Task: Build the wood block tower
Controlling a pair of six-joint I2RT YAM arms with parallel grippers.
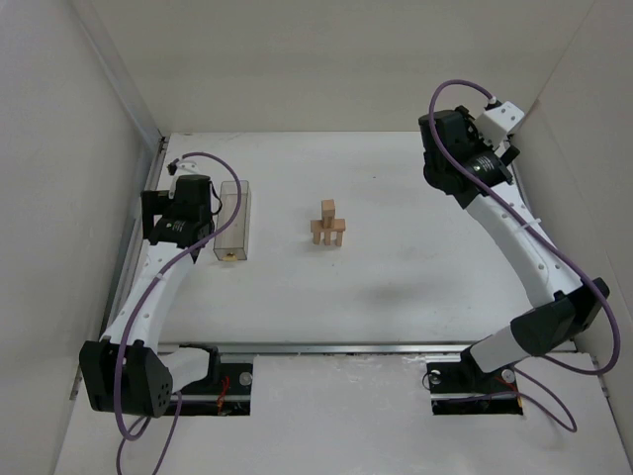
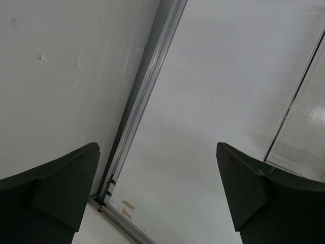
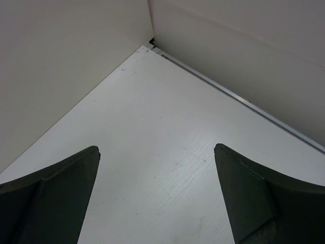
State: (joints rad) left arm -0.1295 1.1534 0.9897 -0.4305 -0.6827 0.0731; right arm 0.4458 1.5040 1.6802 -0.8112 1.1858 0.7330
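Note:
The tower (image 1: 328, 226) stands mid-table in the top view: tan upright blocks bridged by a crosspiece, with one block on top. No loose wood blocks show. My left gripper (image 1: 178, 210) is at the far left beside the clear box, well left of the tower. In the left wrist view it (image 2: 157, 147) is open and empty over bare table. My right gripper (image 1: 460, 148) is raised at the back right, far from the tower. In the right wrist view it (image 3: 156, 147) is open and empty, facing a wall corner. The tower shows in neither wrist view.
A clear plastic box (image 1: 232, 220) lies just right of my left gripper; its edge shows in the left wrist view (image 2: 304, 127). A metal rail (image 2: 147, 86) runs along the left wall. White walls enclose the table on three sides.

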